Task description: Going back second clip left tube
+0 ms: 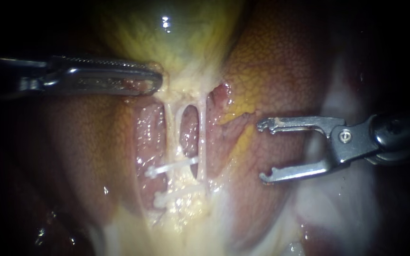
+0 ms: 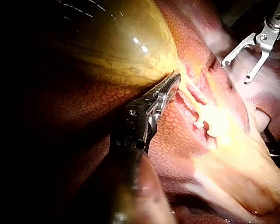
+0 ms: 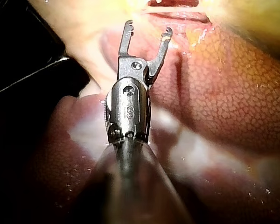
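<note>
Endoscope view: the centre-frame left tube (image 1: 171, 128) looks soft, slippery, best approached above its clips (image 1: 172, 168); the right instrument (image 1: 265, 151) has its jaws gaping empty, and the left instrument (image 1: 156, 78) clamps the gallbladder (image 1: 176, 28).

Your left instrument (image 1: 155, 80) grips the lower end of the gallbladder (image 1: 167, 38), just above two tubes that run down side by side. The upper clip (image 1: 172, 167) and lower clip (image 1: 176, 194) lie across the left tube (image 1: 171, 128). Your right instrument (image 1: 263, 151) sits right of the right tube (image 1: 202, 132), apart from it, over the liver (image 1: 281, 71).
</note>
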`<control>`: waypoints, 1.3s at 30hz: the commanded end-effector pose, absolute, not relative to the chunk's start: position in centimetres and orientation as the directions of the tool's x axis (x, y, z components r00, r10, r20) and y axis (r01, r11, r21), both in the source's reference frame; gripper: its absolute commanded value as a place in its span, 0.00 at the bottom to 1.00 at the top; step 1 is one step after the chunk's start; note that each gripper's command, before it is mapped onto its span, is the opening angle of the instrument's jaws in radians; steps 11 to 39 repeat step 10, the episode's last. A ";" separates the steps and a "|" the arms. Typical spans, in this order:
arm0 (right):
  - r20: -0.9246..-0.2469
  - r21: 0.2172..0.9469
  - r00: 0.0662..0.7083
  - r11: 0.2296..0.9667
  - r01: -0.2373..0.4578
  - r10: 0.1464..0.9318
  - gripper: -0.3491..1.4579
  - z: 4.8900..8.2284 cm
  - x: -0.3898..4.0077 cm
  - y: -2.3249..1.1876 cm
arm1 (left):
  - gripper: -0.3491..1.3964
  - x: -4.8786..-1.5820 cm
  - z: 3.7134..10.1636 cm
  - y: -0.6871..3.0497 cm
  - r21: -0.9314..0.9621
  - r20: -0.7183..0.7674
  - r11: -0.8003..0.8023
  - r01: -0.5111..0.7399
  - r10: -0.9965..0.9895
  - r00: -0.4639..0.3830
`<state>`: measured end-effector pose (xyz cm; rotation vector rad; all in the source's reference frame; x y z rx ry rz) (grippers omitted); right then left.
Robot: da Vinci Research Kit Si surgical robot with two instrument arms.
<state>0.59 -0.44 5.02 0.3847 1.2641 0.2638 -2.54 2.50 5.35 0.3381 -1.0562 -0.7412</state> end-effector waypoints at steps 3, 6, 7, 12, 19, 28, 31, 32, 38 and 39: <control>-0.871 0.421 0.285 0.907 0.017 0.399 0.47 5.02 0.58 -0.44 | 0.00 -2.54 5.35 2.50 0.585 0.660 0.715 0.383 -0.694 0.287; -0.871 0.421 0.285 0.907 0.017 0.400 0.47 5.02 0.58 -0.44 | 0.00 -2.53 5.35 2.50 0.585 0.660 0.715 0.383 -0.694 0.287; -0.871 0.421 0.285 0.907 0.017 0.400 0.47 5.02 0.58 -0.44 | 0.00 -2.53 5.35 2.50 0.585 0.661 0.715 0.383 -0.694 0.287; -0.871 0.422 0.285 0.907 0.017 0.400 0.47 5.02 0.58 -0.44 | 0.00 -2.53 5.36 2.50 0.584 0.661 0.715 0.383 -0.693 0.287; -0.871 0.422 0.285 0.907 0.017 0.400 0.47 5.02 0.58 -0.44 | 0.00 -2.53 5.36 2.50 0.584 0.661 0.715 0.383 -0.693 0.287; -0.871 0.422 0.285 0.907 0.017 0.400 0.47 5.02 0.58 -0.44 | 0.00 -2.53 5.36 2.50 0.584 0.661 0.715 0.383 -0.693 0.287; -0.871 0.422 0.285 0.907 0.017 0.400 0.47 5.02 0.58 -0.44 | 0.00 -2.53 5.36 2.50 0.584 0.661 0.715 0.383 -0.693 0.287; -0.871 0.422 0.285 0.907 0.017 0.400 0.47 5.02 0.58 -0.44 | 0.00 -2.53 5.36 2.50 0.584 0.661 0.715 0.383 -0.693 0.287; -0.871 0.422 0.285 0.907 0.017 0.400 0.47 5.02 0.58 -0.44 | 0.00 -2.53 5.36 2.50 0.584 0.661 0.715 0.383 -0.693 0.287; -0.871 0.422 0.285 0.907 0.017 0.400 0.47 5.02 0.58 -0.44 | 0.00 -2.53 5.36 2.50 0.584 0.661 0.715 0.383 -0.693 0.287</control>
